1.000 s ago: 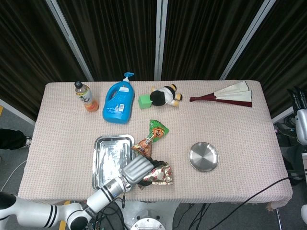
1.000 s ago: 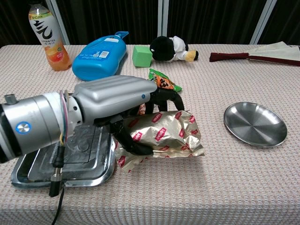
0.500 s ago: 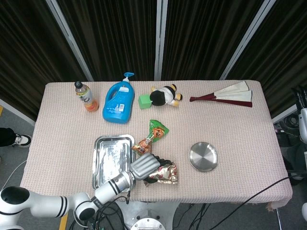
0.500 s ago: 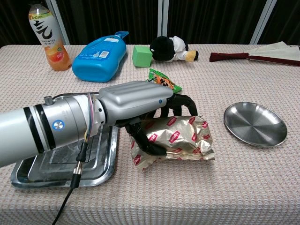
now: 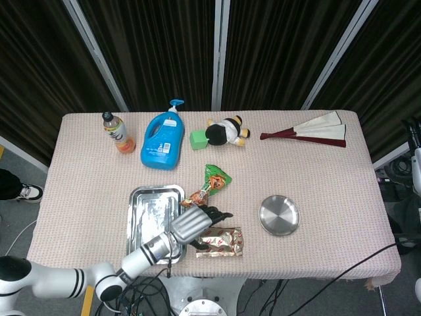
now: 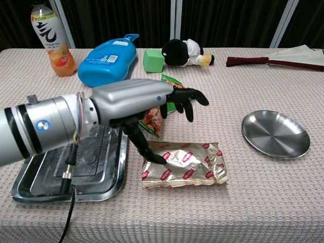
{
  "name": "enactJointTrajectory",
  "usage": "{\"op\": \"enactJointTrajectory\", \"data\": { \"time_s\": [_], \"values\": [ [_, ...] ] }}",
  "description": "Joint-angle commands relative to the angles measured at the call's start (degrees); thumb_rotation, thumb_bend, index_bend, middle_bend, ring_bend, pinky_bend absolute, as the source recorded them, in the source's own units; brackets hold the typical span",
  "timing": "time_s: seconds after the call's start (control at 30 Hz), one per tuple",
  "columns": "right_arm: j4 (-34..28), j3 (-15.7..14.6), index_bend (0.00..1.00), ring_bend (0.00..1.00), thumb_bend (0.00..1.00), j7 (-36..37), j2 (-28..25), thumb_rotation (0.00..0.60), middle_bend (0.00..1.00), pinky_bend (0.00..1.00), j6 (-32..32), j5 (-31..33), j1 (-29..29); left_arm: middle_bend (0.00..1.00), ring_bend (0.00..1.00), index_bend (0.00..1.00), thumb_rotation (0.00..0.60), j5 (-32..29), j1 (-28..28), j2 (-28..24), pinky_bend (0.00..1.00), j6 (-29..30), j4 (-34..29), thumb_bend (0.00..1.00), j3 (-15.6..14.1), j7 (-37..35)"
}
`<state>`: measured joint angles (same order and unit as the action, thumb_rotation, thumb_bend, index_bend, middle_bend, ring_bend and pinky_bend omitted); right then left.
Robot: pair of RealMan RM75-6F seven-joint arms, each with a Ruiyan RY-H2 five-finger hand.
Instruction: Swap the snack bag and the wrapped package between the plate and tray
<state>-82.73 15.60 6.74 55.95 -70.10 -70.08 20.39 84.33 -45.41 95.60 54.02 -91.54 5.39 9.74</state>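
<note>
The gold-and-red wrapped package (image 5: 221, 242) (image 6: 185, 165) lies flat on the tablecloth, between the metal tray (image 5: 139, 201) (image 6: 30, 188) and the round steel plate (image 5: 278, 214) (image 6: 276, 134). My left hand (image 5: 195, 222) (image 6: 152, 98) hovers over the package's left end with its fingers spread and holds nothing. One fingertip (image 6: 160, 160) reaches down to the wrapper. The green-and-orange snack bag (image 5: 210, 184) (image 6: 153, 120) lies on the table just behind the hand, partly hidden by it. Only a sliver of my right hand (image 5: 416, 131) shows at the right edge of the head view.
Along the back stand a drink bottle (image 5: 116, 132) (image 6: 51, 41), a blue pump bottle lying flat (image 5: 164, 139) (image 6: 108, 59), a green block (image 5: 198, 139) (image 6: 153, 59), a plush toy (image 5: 227, 131) (image 6: 186, 52) and a folded fan (image 5: 309, 131) (image 6: 276, 57). The tray holds nothing.
My left hand carried the wrapped package rightward off the tray's edge, then let it go. The package now lies flat, and the hand has opened with its fingers spread.
</note>
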Motion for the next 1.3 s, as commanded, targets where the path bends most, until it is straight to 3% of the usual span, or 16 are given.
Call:
{"op": "enactJointTrajectory", "data": {
  "time_s": [0.03,0.27,0.6,0.87,1.1,1.3],
  "values": [
    [-0.01,0.03,0.0,0.0,0.12,0.04,-0.04,0.6,0.0,0.0,-0.14,-0.15,-0.02,0.26,0.22,0.13,0.6,-0.67,2.29,-4.21,0.34,4.02,-2.36,0.03,1.03,1.44],
    [0.01,0.2,0.0,0.0,0.12,0.3,-0.07,0.6,0.0,0.0,-0.28,0.16,-0.25,0.25,0.21,0.14,0.6,-4.85,3.0,-9.71,0.33,6.64,-2.68,0.03,6.12,1.08],
    [0.05,0.07,0.0,0.0,0.12,0.39,-0.3,0.6,0.0,0.0,-0.24,0.54,-0.8,0.22,0.16,0.14,0.6,-18.41,-1.2,-7.66,0.27,-2.49,-2.12,0.0,11.35,-5.33],
    [0.56,-0.13,0.0,0.0,0.12,0.9,-0.17,0.6,0.0,0.0,-0.14,0.62,-1.2,0.21,0.13,0.12,0.6,-21.28,-3.74,-2.57,0.24,-3.37,0.67,0.0,10.09,-2.54],
    [0.8,-0.23,0.0,0.0,0.12,1.22,-0.3,0.6,0.0,0.0,-0.38,0.44,-1.59,0.08,0.05,0.09,0.6,-28.4,-6.26,3.59,0.17,-1.13,5.66,0.0,10.06,5.6],
    [0.99,-0.33,0.0,0.0,0.12,1.2,-0.24,0.6,0.0,0.0,-0.25,0.35,-1.67,0.07,0.04,0.09,0.6,-31.87,-6.91,6.15,0.16,0.0,8.35,0.0,10.49,8.33]
  ]
}}
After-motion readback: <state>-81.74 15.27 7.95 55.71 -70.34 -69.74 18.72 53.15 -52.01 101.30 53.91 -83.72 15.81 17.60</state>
